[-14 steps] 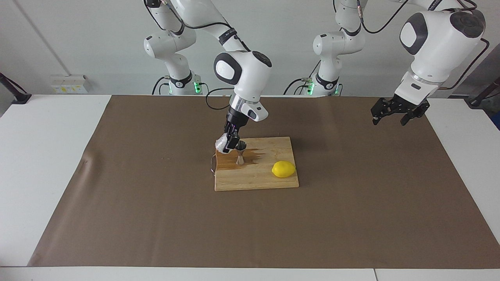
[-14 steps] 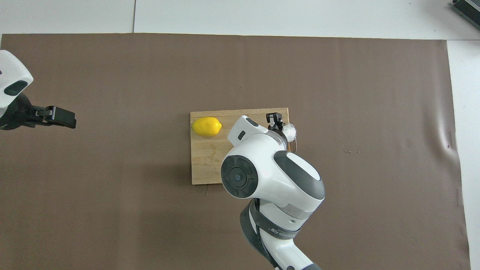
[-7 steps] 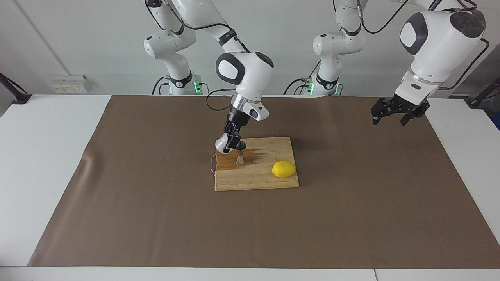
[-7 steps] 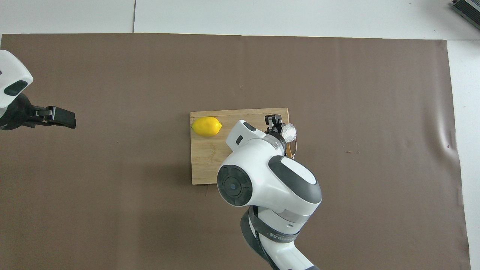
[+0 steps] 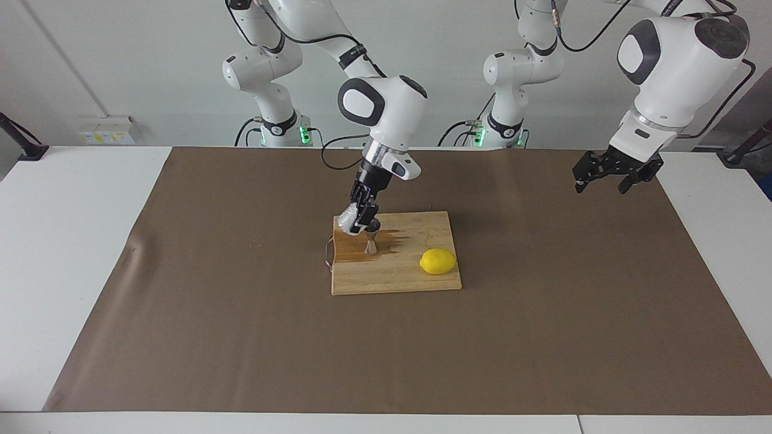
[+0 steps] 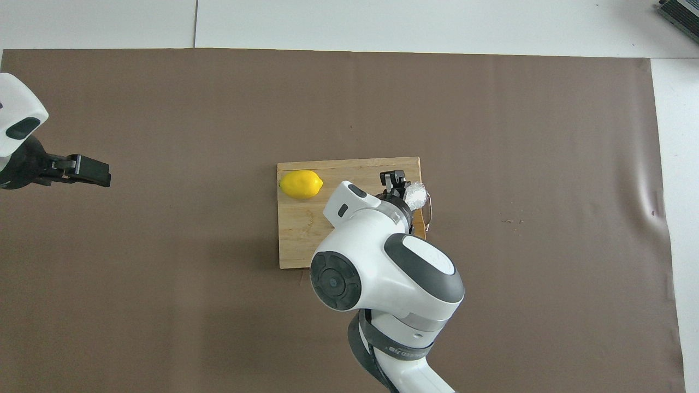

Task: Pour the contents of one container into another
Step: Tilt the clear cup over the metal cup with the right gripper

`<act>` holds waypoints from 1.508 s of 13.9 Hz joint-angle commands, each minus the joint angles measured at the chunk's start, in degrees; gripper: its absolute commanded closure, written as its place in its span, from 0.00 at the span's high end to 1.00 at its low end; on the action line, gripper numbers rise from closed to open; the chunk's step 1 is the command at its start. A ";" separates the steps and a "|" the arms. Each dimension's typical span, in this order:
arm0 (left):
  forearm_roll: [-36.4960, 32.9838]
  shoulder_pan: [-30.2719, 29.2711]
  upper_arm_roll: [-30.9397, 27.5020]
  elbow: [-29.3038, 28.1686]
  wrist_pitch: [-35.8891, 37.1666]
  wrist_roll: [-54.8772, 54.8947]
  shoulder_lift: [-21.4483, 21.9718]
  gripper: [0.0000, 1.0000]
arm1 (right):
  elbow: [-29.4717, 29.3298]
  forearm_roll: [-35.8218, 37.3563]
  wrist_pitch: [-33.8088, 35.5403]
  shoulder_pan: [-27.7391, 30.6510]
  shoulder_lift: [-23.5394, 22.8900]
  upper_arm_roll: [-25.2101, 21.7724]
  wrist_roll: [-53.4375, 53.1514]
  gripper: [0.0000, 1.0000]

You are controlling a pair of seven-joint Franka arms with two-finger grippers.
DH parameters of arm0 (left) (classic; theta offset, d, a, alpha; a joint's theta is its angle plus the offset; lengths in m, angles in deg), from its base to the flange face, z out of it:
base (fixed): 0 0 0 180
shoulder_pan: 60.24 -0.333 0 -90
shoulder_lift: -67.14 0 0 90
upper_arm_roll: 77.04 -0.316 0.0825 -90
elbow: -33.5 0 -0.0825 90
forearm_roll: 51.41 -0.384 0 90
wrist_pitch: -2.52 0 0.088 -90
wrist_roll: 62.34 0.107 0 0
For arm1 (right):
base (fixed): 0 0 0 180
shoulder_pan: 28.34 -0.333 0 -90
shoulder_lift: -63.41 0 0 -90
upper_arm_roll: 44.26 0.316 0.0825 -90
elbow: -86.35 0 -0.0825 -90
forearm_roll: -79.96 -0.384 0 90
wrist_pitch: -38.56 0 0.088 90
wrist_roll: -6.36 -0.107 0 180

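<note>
Right claw (image 5: 362, 218) clamping one cup (image 5: 349, 217) over one jigger (image 5: 371, 237); left claw (image 5: 610, 176) apart.

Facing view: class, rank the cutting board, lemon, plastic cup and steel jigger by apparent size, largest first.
1. Cutting board, by far the largest.
2. Lemon.
3. Steel jigger and plastic cup: unranked; they look about alike, and the right gripper holds the cup tilted above the jigger, partly hiding it.

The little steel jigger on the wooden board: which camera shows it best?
The facing view. There the jigger stands upright in full on the cutting board, just under the tilted plastic cup in the right gripper. In the overhead view the right arm covers the jigger completely, so nothing of it shows.
</note>
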 commanded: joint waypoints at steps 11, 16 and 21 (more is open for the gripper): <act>-0.98 0.22 0.14 0.14 0.92 0.19 0.85 1.00 | 4.24 8.74 -0.81 -1.89 3.27 0.28 -5.68 0.00; -0.98 1.27 0.05 0.14 -0.49 0.02 0.67 1.00 | 4.15 11.20 -0.81 -1.89 3.27 0.28 -5.68 0.00; -0.98 2.06 -0.47 0.14 -0.57 0.10 0.76 1.00 | 4.06 11.20 -0.89 -1.89 3.19 0.28 -5.77 0.00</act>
